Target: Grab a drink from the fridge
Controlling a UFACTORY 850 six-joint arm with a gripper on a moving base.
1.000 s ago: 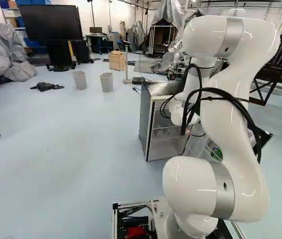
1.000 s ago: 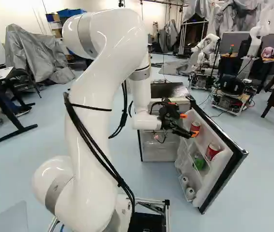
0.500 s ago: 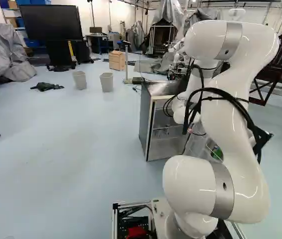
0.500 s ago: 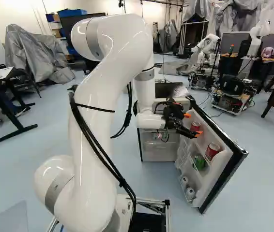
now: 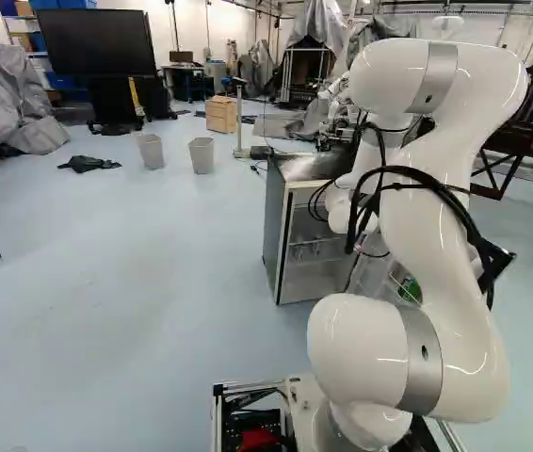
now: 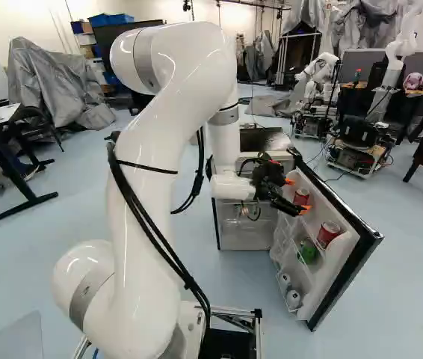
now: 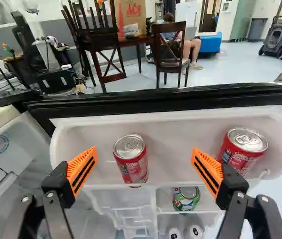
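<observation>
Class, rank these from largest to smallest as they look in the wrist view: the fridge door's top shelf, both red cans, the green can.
1. top shelf
2. centre red can, between the fingers of the gripper, and outer red can: too alike to rank
3. green can

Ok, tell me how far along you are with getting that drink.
Done: the door stands open. Under way: the gripper is open at the door's shelf, a red can showing between its fingers, not gripped. Left: likely closing on that can and lifting it off the shelf where it sits.
</observation>
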